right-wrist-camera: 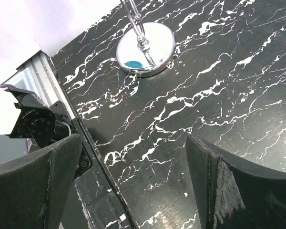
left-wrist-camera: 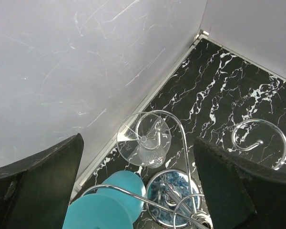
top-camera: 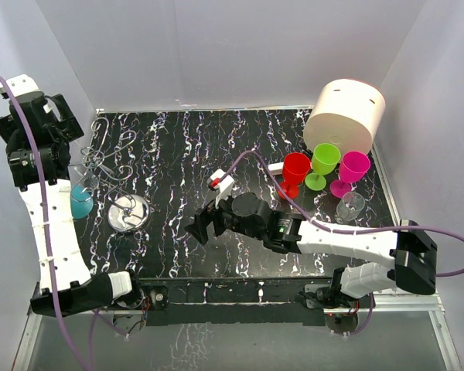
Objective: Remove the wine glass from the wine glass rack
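Across the black marbled table (top-camera: pixel 216 147), with a cream cylinder (top-camera: pixel 346 114) at its far right corner, 2 arms work opposite ends: the left arm (top-camera: pixel 50 232) rears up by the left wall over the wine glass rack (top-camera: pixel 112 158), while the right arm (top-camera: pixel 348 241) lies low across the middle. The left jaws are released and spread wide, pointing more sideways than down. The clear wine glass (left-wrist-camera: pixel 143 140) appears to hang in a wire loop directly ahead, between them but untouched, its stem seemingly running along the line of approach. The left arm is the nearer by far. The right jaws, also released and holding nothing, hover near the rack's base disc (right-wrist-camera: pixel 147 47). The rack's curled wires and a teal glass (left-wrist-camera: pixel 109 205) just beside the clear glass crowd the grasp. A red goblet (top-camera: pixel 296 168), a green goblet (top-camera: pixel 325 158), a pink goblet (top-camera: pixel 354 166) and a second clear glass (top-camera: pixel 349 205) stand well apart at right
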You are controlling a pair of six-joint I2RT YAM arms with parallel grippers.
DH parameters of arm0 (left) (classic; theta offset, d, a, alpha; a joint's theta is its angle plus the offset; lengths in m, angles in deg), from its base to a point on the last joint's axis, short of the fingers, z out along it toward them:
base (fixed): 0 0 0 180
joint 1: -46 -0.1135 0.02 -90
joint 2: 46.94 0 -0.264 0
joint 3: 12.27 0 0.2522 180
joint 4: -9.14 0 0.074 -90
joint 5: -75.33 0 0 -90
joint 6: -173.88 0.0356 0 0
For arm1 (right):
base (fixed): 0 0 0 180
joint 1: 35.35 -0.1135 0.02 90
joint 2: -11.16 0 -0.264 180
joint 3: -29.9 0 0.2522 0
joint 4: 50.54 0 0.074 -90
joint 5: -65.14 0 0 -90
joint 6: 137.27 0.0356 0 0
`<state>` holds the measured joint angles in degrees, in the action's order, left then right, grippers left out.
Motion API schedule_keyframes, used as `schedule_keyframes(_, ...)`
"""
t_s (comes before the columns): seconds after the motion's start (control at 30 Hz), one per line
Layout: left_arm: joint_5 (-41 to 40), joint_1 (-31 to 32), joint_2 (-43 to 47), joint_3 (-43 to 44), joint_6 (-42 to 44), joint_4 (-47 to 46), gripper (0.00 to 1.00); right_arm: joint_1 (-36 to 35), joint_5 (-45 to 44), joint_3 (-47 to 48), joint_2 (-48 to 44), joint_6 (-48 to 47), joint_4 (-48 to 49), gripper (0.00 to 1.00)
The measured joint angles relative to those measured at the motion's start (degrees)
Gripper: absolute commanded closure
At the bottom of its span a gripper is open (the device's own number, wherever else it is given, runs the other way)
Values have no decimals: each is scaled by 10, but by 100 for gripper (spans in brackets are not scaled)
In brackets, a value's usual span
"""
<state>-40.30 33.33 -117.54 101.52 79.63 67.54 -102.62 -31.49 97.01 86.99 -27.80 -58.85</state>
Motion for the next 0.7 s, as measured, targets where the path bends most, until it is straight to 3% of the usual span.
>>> schedule_keyframes(0.3,79,-65,6,-25,-32,5,3,-13,-17,-7,-5,-1,5,10)
schedule_keyframes(0.7,124,-85,5,-53,-40,1,8,-24,-30,-7,-11,-6,8,9)
